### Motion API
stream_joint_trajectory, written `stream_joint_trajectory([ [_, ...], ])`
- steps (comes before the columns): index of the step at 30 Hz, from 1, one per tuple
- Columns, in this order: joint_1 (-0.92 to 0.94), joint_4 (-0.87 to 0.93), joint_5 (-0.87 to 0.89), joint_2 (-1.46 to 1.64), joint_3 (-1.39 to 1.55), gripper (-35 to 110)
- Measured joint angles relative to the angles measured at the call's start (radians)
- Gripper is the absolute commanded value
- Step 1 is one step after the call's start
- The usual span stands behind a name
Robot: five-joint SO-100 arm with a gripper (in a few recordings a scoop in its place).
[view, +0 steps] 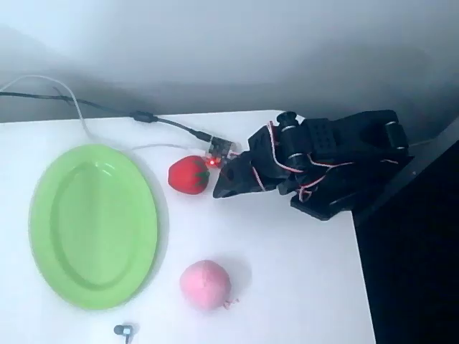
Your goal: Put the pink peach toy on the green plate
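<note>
Sitting on table, round matte pink peach toy [206,284], near green plate [93,226]

So the black SO-100 arm [323,161] was sitting folded up near the right side of the overhead view, its body bunched together with red and white wires looping across the joints. It reached toward the left of the picture, ending in the black two-finger gripper [219,192], whose tip pointed left and slightly down in the frame. The fingers looked drawn together to a narrow point, though honestly the dark plastic blurred into one shape, so I couldn't tell for sure whether they were closed. Nothing sat between them.
</note>
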Motion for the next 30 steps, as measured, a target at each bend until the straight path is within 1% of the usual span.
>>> stream_joint_trajectory([
  [1,0.0,0.0,0.0,0.0,0.0,0],
  [4,0.044,0.029,-0.078,0.0,0.0,0],
  [7,0.054,0.034,-0.1,0.0,0.0,0],
  [14,0.048,0.034,-0.101,0.0,0.0,0],
  [19,0.029,0.029,-0.021,0.0,-0.015,0],
  [24,-0.017,0.026,0.018,-0.06,-0.147,0],
  [30,-0.112,0.005,0.058,-0.319,-0.426,0],
])
